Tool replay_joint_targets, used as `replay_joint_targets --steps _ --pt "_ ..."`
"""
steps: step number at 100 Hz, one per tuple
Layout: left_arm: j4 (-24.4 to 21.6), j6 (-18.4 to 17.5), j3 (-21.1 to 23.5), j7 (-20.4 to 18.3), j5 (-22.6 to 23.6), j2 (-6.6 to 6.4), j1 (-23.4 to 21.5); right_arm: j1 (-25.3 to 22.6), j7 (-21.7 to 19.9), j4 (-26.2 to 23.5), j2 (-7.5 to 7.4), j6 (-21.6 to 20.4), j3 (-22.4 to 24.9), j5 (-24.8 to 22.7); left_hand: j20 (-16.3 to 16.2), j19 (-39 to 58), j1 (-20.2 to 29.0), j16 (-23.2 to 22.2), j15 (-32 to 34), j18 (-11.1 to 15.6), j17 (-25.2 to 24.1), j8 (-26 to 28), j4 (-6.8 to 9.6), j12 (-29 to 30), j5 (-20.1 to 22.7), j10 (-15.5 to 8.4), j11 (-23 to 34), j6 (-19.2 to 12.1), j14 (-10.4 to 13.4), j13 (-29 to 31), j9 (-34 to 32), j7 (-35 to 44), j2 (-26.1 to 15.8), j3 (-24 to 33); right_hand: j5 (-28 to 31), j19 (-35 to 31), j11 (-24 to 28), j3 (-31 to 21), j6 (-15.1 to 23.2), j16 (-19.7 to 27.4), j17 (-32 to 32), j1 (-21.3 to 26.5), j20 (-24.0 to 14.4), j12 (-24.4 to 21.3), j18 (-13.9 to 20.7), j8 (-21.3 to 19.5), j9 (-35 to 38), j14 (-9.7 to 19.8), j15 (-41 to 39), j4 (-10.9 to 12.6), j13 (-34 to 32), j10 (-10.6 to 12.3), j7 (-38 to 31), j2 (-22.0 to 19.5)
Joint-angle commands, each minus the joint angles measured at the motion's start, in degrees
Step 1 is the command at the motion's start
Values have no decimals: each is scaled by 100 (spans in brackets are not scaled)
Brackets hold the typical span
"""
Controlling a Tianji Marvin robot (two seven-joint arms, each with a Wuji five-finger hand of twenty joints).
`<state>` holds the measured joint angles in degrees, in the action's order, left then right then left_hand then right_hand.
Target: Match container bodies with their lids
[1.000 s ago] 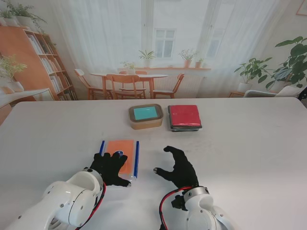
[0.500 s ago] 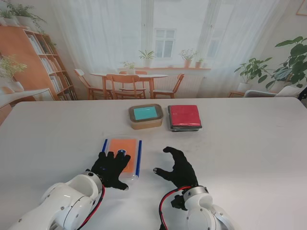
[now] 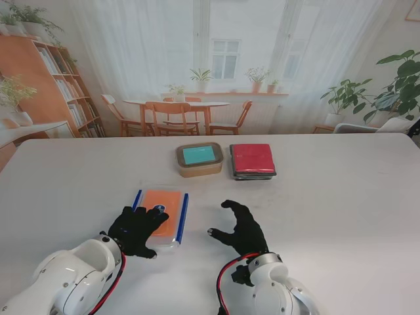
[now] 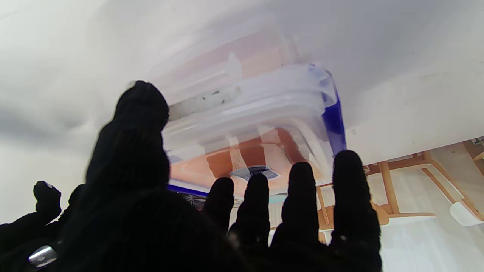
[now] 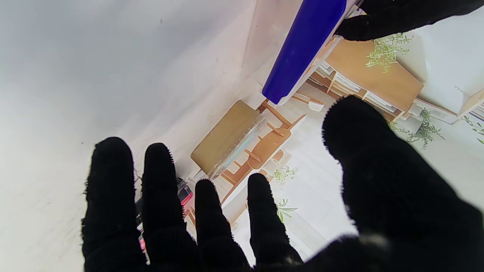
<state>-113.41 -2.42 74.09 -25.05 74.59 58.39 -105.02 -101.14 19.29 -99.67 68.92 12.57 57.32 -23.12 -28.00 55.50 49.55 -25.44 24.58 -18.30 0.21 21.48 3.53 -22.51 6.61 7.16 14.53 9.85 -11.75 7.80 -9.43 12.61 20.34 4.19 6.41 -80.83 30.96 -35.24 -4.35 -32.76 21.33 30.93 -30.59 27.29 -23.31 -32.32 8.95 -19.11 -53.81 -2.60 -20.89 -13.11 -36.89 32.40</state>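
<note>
A clear container with an orange lid and blue side clips [image 3: 162, 213] [image 4: 257, 124] lies on the white table [image 3: 341, 210] near me, left of centre. My left hand [image 3: 134, 230] [image 4: 227, 219] rests over its nearest corner with straight, spread fingers and no grip around it. My right hand [image 3: 239, 226] [image 5: 234, 226] hovers open just right of the container, not touching it; its view shows one blue clip [image 5: 302, 45]. Farther from me stand a tan container with a teal lid [image 3: 199, 159] [image 5: 227, 138] and a red-lidded container [image 3: 252, 161], side by side.
Both lidded containers sit in the middle of the table's far half. Bare white table top stretches to the right [image 3: 354, 230] and the far left [image 3: 59, 177]. Beyond the table edge are wooden chairs, a bookshelf and potted plants.
My left hand has moved slightly to the left, still covering part of the orange lid. The orange container has shifted left and turned slightly. The right hand has barely moved.
</note>
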Motion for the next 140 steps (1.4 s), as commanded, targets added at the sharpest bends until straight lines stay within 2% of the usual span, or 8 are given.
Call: replay_joint_targets --steps 1,15,18,27,75,101,119,140 --pt "200 -82 86 -5 48 -29 -133 22 -86 14 28 8 -15 30 -45 62 396 -154 373 107 21 219 172 -130 204 -207 390 -176 87 323 -211 958 38 479 -109 32 35 101 144 -22 -14 29 -108 113 71 87 2 114 -89 156 126 123 -68 -117" --pt "295 -507 398 211 21 -38 -205 53 -91 29 34 19 -31 53 -47 52 408 -155 419 269 76 240 110 -91 192 -280 598 -286 190 381 -236 1268 179 1000 -108 34 36 109 150 -21 -14 44 -109 129 74 95 1 113 -88 157 125 120 -75 -111" --pt "318 -596 466 258 33 -40 -215 60 -90 35 35 22 -35 57 -50 50 288 -151 435 294 83 210 -14 -56 178 -283 659 -299 199 398 -243 1392 249 1335 -108 34 37 108 152 -22 -14 49 -109 131 74 96 2 113 -91 158 122 124 -76 -111" --pt "380 -806 654 351 70 -45 -229 90 -86 56 44 42 -50 76 -42 37 316 -155 457 372 107 245 -46 -95 171 -363 787 -341 240 433 -249 1528 304 1509 -110 34 38 109 152 -22 -14 53 -109 137 74 101 1 115 -90 159 125 119 -79 -117" --pt "939 -1462 1196 598 326 -101 190 405 -46 287 119 194 -211 230 -21 5 328 -158 506 621 143 256 -161 -74 169 -495 902 -491 380 458 -264 1736 379 1941 -99 45 55 128 177 -18 -12 68 -105 152 96 122 8 101 -87 160 129 109 -92 -118" --pt "1046 -1786 1493 337 525 -147 341 579 -7 426 167 278 -306 298 66 -168 259 -111 390 689 14 172 -244 55 156 -567 661 -563 439 333 -253 1630 490 2170 -102 45 62 132 188 -17 -12 71 -105 134 96 129 13 102 -89 160 130 112 -97 -118" --pt "876 -1697 1635 -10 566 -136 298 629 1 485 183 285 -342 343 186 -375 -207 -23 115 534 -167 -13 -333 109 141 -669 24 -777 171 91 -152 870 515 1709 -95 45 83 133 187 -16 -12 94 -104 116 96 134 22 103 -86 161 139 105 -103 -115" --pt "537 -1447 1722 -456 556 -104 190 588 -20 469 172 260 -321 355 338 -626 -203 99 -173 222 -341 -8 -112 -38 108 -618 -721 -1031 -268 -211 90 -371 271 758 -93 45 114 135 193 -17 -12 124 -104 76 96 138 35 101 -92 164 127 98 -108 -74"
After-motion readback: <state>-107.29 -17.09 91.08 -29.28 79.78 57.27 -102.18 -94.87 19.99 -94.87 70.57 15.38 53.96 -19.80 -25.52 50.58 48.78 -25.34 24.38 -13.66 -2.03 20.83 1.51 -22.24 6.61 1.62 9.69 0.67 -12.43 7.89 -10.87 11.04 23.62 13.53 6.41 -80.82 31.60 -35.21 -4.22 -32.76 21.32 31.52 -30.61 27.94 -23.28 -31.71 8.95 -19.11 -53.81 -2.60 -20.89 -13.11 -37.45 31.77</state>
